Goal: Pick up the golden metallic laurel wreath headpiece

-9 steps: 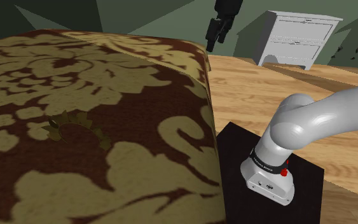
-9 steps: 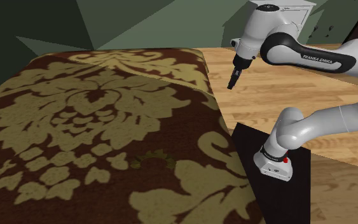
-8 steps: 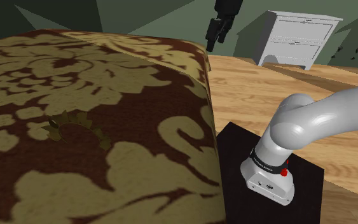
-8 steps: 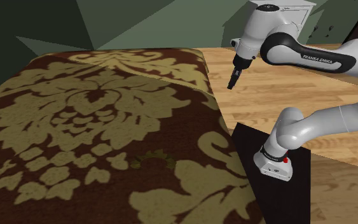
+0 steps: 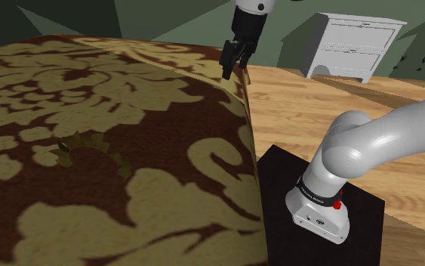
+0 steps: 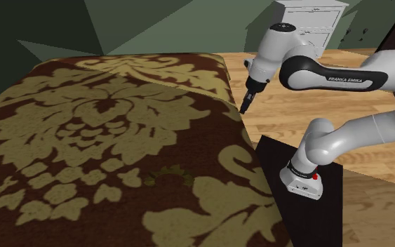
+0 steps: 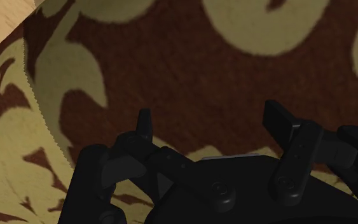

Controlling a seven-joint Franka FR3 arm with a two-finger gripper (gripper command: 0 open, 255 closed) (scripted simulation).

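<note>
Fingers (image 7: 144,124) of our black gripper (image 7: 210,121) are standing spread apart, pinching nothing, and brown-and-tan cloth is showing between them in the wrist view.

We are seeing the laurel wreath (image 5: 78,142) lying flat on the patterned bed (image 5: 150,91), left of centre in the shoulder view. It is showing as a thin arc of dull gold leaves. In the second exterior view the wreath (image 6: 169,170) is sitting below the middle of the frame, its colour blending into the tan damask around it. It is resting on a brown patch of the cover, with large tan leaf shapes curling close on every side.

Our gripper (image 5: 232,66) is hovering at the upper middle of the shoulder view, over the bed's far right corner and well apart from the wreath. A long run of patterned cover is lying between the two. In the second exterior view the gripper (image 6: 245,107) is pointing down beside the bed's (image 6: 104,112) right edge.

Beyond the bed, a wooden floor (image 5: 316,98) is spreading toward a white dresser (image 5: 354,45) at the upper right. The black stand (image 5: 275,170) is sitting at the lower right, hard against the bed's side.
</note>
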